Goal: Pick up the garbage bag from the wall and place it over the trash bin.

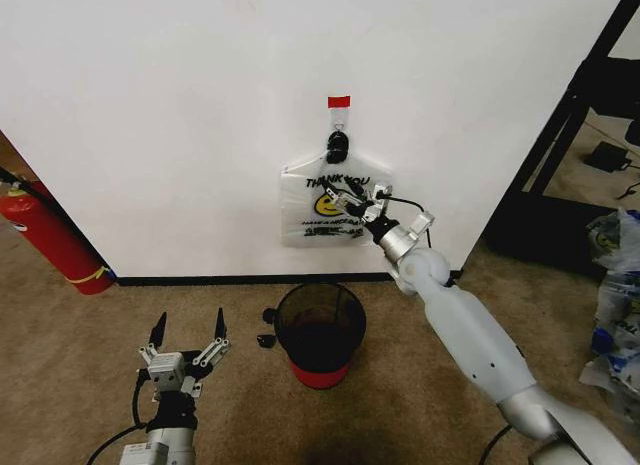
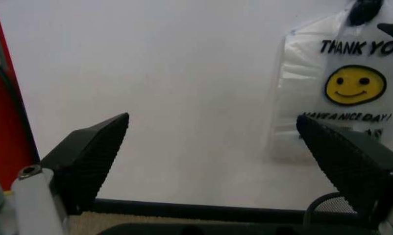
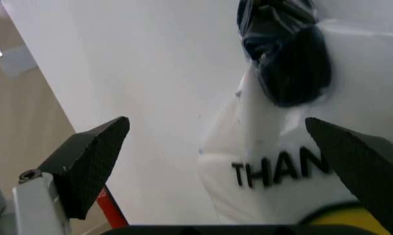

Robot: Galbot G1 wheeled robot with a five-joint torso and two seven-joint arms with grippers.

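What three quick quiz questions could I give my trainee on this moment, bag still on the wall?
1. True or false: the garbage bag hangs from the hook on the wall.
2. Which gripper is up at the bag? A) left gripper B) right gripper
3. Fill in: the trash bin stands on the carpet below the ____.

Key
1. True.
2. B; its fingers are open in front of the bag, while the left gripper waits low, open, beside the bin.
3. Bag.

The right arm is stretched forward, its right gripper (image 1: 356, 202) with fingers spread apart. The left gripper (image 1: 188, 332) waits low, fingers also apart.
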